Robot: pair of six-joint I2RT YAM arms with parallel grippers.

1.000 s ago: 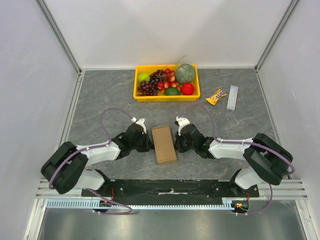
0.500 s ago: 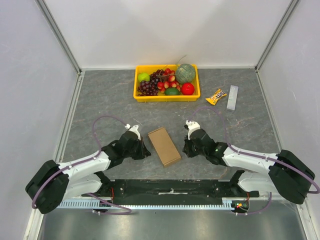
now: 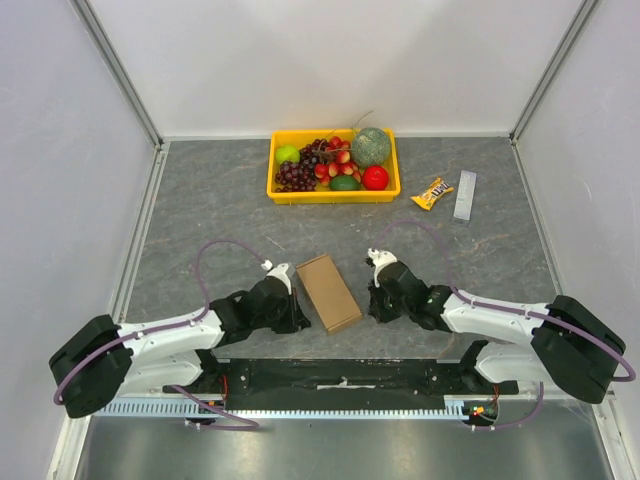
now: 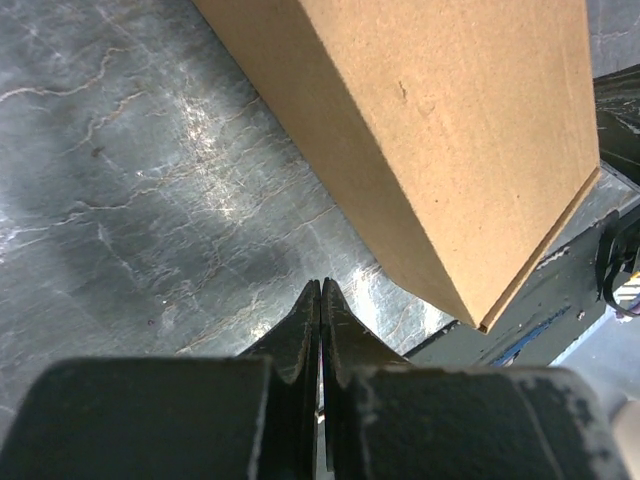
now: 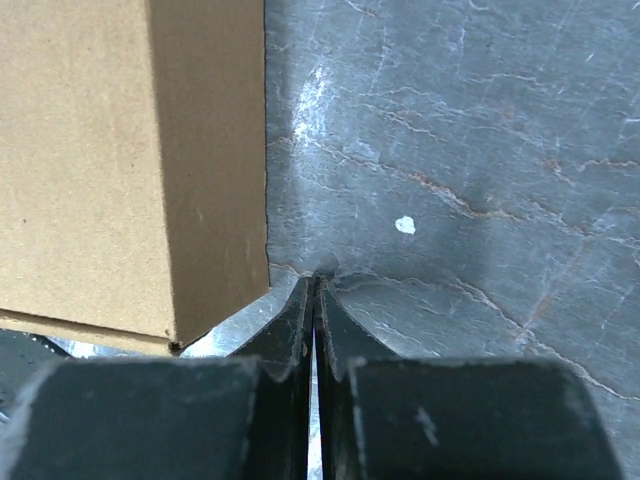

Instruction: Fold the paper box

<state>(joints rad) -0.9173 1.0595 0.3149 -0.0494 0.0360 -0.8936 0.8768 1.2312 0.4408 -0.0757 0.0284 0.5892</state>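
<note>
Near the front edge of the grey table (image 3: 200,210), between the two arms, the paper box (image 3: 329,292) lay flat on its broad face. It looked like a closed brown carton, skewed so that its long sides ran diagonally. No flap or tab showed loose in any view, so the folding appeared to be essentially done. The far end was not seen closely enough to be certain.

The left gripper (image 4: 320,288) had its jaws pressed fully together on nothing, tips low over the table just beside the box's left long wall and not touching it. The right gripper (image 5: 314,280) was closed and empty as well, its tips down at the table surface just beside the box's near right corner. Whether it brushed the cardboard could not be told.

That flanking pose, one closed gripper on each side, would suit nudging or squaring the carton rather than grasping it, since closed jaws make a blunt pusher. The box probably rested free because a finished carton needs no holding.

Well apart at the back stood the yellow fruit tray (image 3: 272,180), with a small snack packet (image 3: 432,193) and a pale strip (image 3: 466,195) to its right. None of them seemed to play a part.
</note>
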